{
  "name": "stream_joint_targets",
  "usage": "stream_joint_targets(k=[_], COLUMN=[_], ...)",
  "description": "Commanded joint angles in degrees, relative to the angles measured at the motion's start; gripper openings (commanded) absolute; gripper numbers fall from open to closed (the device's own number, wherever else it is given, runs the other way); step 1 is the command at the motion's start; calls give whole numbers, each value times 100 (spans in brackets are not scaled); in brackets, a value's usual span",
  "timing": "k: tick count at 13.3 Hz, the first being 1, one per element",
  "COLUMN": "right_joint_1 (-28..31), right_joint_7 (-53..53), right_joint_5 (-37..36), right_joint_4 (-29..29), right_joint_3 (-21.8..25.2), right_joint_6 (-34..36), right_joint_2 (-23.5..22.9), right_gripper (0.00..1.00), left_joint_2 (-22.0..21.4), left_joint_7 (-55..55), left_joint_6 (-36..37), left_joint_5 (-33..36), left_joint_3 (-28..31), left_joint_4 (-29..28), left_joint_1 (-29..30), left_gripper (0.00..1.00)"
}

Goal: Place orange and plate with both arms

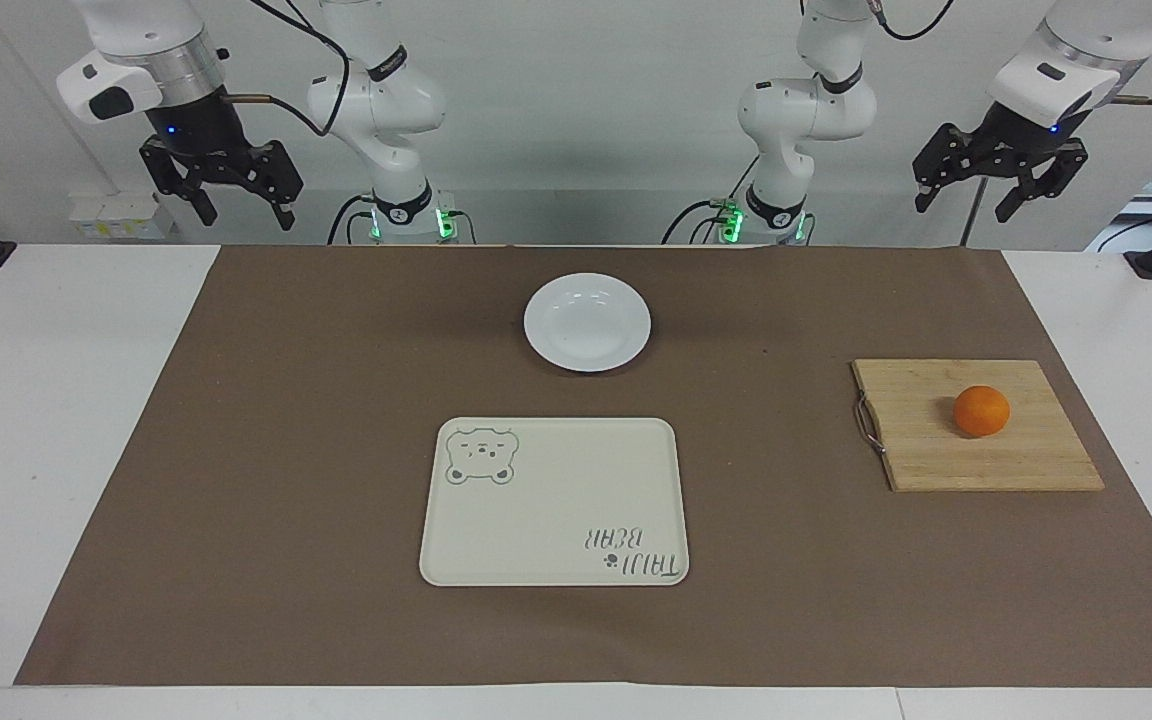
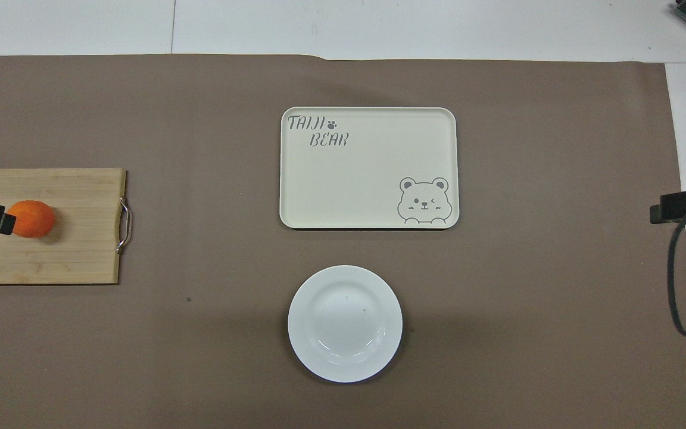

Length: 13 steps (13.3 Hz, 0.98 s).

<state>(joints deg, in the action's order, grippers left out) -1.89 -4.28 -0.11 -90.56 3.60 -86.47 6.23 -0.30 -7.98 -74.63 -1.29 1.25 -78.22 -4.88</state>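
Both claws up and spread wide, holding nothing. From the tray, the orange sits toward my left gripper, so that arm's closer; right gripper waits.

One camera sits high across the table and looks back at the robots. The other hangs above the robots and looks steeply down. Both see the brown mat with the tray mid-mat, turned around.
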Motion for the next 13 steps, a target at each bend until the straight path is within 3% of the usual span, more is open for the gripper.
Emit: stream_joint_targets(k=[1,13], right_joint_1=[57,66], right_joint_7=[138,138], right_joint_5=[125,125], right_joint_4=[-14,-14], right_joint_3=[0,0], right_joint_6=[-2,-2], right_joint_2=[1,1], right_gripper=[100,100], left_joint_2=[-57,-58], left_joint_7=[16,16], left_joint_6=[54,-78], left_joint_5=[59,59], left_joint_3=[-11,24], left_joint_4=[-1,-10], left_joint_1=[48,66], left_gripper=[100,100])
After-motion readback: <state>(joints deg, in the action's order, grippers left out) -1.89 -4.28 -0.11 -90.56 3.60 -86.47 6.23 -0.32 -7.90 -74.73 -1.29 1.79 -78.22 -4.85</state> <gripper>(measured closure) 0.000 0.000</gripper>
